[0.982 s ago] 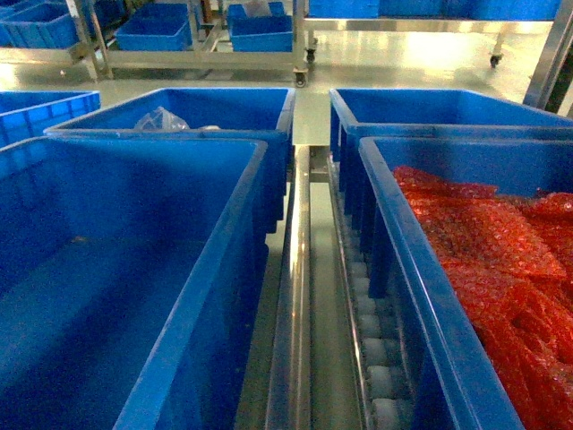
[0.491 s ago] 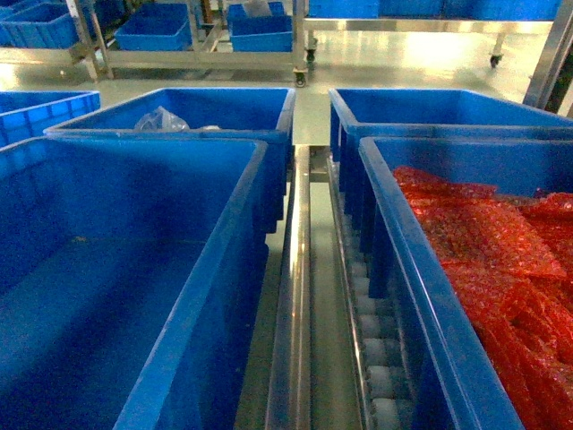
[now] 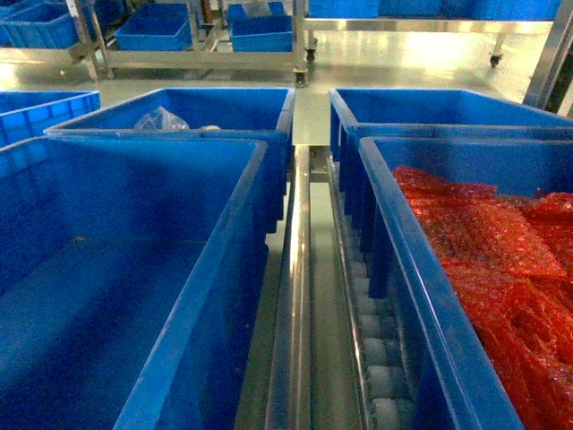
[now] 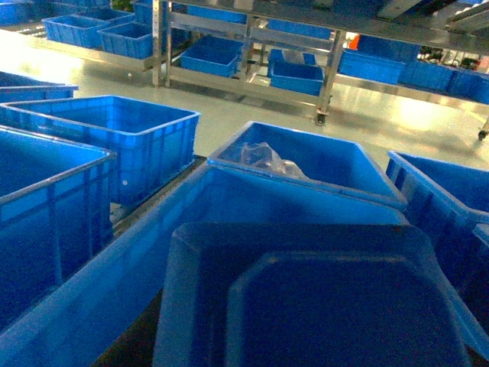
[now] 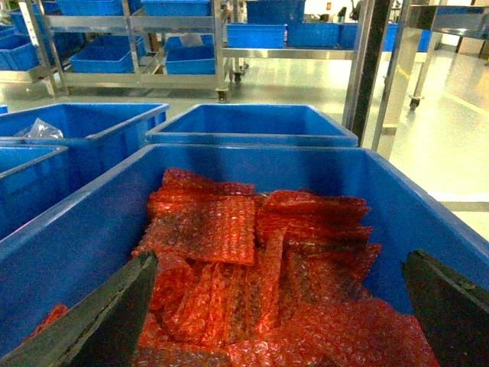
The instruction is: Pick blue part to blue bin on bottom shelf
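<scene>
We see our right gripper (image 5: 279, 306) with its jaws spread wide, hovering over the near right bin (image 3: 421, 296) filled with red bubble-wrap bags (image 5: 260, 260); the bags lie between and beyond the jaws. Blue bins show in every view. Left of that bin stands a bare blue bin (image 3: 179, 296). Our left jaws are closed on a big dark blue part.

Floor (image 3: 403, 63): pale, glossy, reflecting light. Far: wheeled steel racks (image 3: 206, 58) holding blue bins (image 3: 152, 31). Right: steel uprights (image 5: 367, 69).

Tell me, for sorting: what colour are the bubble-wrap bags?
Red bags; right wrist view shows them best.
</scene>
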{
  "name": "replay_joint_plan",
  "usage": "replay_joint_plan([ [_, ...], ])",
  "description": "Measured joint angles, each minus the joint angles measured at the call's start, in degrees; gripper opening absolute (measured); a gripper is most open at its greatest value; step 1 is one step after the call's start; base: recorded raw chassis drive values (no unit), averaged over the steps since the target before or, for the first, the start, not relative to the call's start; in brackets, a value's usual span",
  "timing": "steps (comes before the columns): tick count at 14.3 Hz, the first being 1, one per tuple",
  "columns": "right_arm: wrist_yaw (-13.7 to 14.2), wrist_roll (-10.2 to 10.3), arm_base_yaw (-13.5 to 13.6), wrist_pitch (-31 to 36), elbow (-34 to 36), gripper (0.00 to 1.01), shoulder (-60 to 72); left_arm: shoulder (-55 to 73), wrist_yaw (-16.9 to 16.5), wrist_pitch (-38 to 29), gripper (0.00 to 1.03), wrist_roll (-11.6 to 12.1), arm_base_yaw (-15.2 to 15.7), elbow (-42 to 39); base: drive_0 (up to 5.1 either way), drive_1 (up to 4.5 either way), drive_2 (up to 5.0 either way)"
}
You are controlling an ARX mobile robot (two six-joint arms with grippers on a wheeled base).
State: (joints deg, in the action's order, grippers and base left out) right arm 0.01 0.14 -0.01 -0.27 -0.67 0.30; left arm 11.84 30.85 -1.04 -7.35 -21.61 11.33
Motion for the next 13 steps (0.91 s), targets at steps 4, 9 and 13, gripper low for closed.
replay_joint_plan([
  [4, 0.0, 0.0, 0.0, 0.0, 0.0, 0.98, 0.0, 0.0, 0.0, 0.0, 0.43, 0.0, 0.0, 0.0, 0.0, 0.00, 0.0],
  [9, 0.0, 0.0, 0.0, 0.0, 0.0, 0.98, 0.0, 0.0, 0.0, 0.0, 0.43, 0.0, 0.0, 0.0, 0.0, 0.00, 0.0],
  [13, 0.0, 0.0, 0.0, 0.0, 0.0, 0.98, 0.0, 3.3, 8.1, -2.4, 0.43, 7.9, -9.3, 0.1, 0.0, 0.00, 0.0],
])
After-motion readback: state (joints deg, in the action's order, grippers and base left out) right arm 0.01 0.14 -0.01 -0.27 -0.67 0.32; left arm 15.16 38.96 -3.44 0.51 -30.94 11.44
